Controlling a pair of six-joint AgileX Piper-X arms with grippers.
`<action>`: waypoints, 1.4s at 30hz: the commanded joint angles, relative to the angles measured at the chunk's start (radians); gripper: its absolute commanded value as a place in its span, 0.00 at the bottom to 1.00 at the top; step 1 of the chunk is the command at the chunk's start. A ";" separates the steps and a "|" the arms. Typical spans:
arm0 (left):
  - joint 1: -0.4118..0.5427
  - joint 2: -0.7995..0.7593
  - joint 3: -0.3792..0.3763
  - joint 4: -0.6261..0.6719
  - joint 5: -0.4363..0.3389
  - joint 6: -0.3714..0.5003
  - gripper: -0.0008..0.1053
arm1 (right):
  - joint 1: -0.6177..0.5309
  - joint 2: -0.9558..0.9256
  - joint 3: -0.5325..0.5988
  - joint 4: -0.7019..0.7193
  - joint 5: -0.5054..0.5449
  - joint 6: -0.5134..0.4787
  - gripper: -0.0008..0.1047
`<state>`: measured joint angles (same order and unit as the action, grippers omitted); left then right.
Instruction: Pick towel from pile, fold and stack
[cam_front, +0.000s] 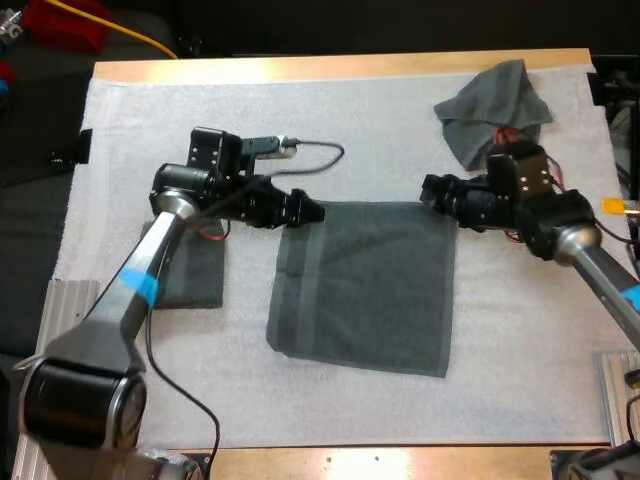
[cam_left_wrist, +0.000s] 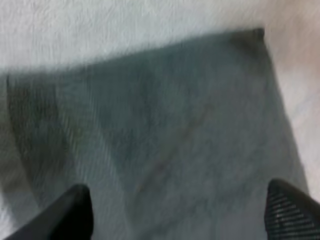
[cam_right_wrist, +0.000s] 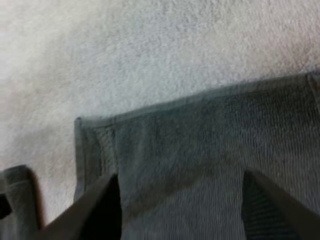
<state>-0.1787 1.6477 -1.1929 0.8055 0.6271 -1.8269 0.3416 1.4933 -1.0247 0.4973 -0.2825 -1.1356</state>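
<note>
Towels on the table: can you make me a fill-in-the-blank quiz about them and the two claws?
The mat holds ____ towels.
The crumpled towel lies near the mat's far ____ corner.
The folded towel lies to the ____ of the flat towel.
At the flat towel's far corners, the left gripper and right gripper both have fingers ____.
Missing: three, right, left, open.

no readable text or labels anywhere.

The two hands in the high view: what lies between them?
The spread towel: its far edge runs from the left hand to the right hand, flat on the white mat. The high view shows it.
</note>
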 joint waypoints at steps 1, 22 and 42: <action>0.000 -0.028 -0.009 0.055 -0.035 0.040 0.66 | 0.000 -0.034 -0.008 0.038 0.003 -0.024 0.51; 0.000 -0.509 0.177 0.249 -0.137 0.074 0.66 | 0.001 -0.355 -0.004 0.431 0.016 -0.154 0.50; 0.000 -0.854 0.230 0.482 -0.237 0.049 0.66 | 0.001 -0.759 0.158 0.617 0.016 -0.121 0.50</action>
<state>-0.1787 0.7979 -0.9633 1.2817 0.3994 -1.7719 0.3416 0.7401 -0.8626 1.1086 -0.2690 -1.2576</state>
